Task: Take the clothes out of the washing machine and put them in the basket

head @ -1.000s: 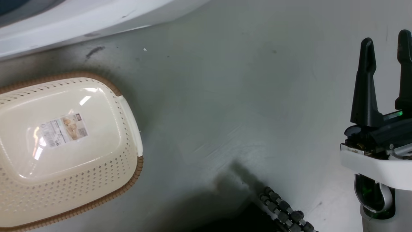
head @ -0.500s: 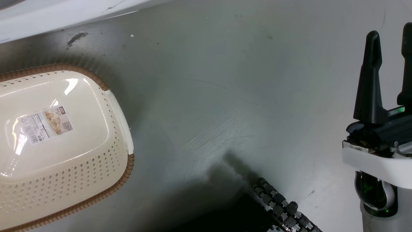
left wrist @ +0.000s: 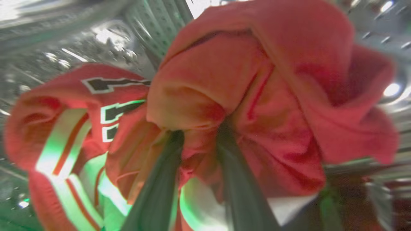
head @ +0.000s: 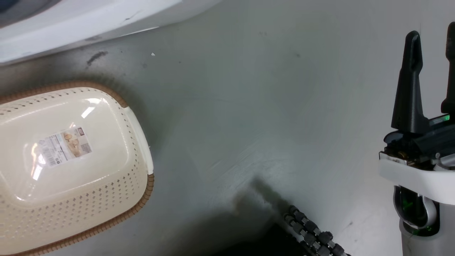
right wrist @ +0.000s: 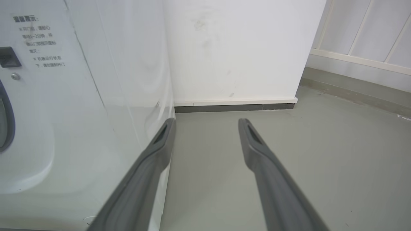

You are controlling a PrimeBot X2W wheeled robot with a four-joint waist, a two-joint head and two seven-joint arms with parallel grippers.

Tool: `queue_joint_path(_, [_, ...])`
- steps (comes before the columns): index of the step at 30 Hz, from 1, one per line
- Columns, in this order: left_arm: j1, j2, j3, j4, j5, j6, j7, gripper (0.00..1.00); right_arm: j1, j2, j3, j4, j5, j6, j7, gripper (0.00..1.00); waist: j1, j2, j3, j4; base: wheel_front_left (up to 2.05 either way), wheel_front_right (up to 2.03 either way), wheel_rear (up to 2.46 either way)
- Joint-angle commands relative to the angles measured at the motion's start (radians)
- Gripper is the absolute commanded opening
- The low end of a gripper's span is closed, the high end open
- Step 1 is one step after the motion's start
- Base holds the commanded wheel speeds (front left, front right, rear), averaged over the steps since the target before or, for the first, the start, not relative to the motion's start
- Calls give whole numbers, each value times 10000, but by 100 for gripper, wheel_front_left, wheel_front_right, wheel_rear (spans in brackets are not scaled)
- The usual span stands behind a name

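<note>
A scuffed grey-green floor [head: 249, 106] carries a cream basket [head: 89, 199] with a brown rim, standing upright near the white washing machine [head: 89, 25]. A dark smudge [head: 96, 57] marks the floor between them.

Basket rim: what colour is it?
Brown, a ribbed band around the cream perforated basket; the head view shows it best.
</note>
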Motion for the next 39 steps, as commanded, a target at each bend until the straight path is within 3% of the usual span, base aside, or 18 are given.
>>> queue_joint_path(1, [205,1,-27,18,-135,21,-280,0,-40,0,-33,32,-39,-7,-21,100,-1,0,-270,132,0,0,0])
queue_joint_path(10, [1747,-127,-326,244,-1132,20,-3527,0,374,0,29,283,-572,-7,-19,100,-1,0,-1598,615,0,0,0])
queue_joint_path(16, [2942,-342,-639,409,-1718,20,-5012,0,649,-2,69,480,-967,-7,-19,100,-1,0,-2474,924,0,0,0])
queue_joint_path(27, [5052,-832,-807,643,-2264,39,-7417,0,1352,-2,69,825,-1535,-7,-21,100,-1,0,-4051,1470,0,0,0])
queue_joint_path(39, [7844,-1204,-756,-444,-2636,670,-8951,0,2549,-2,165,1320,-2106,-7,-21,100,-1,0,-6244,2080,0,0,0])
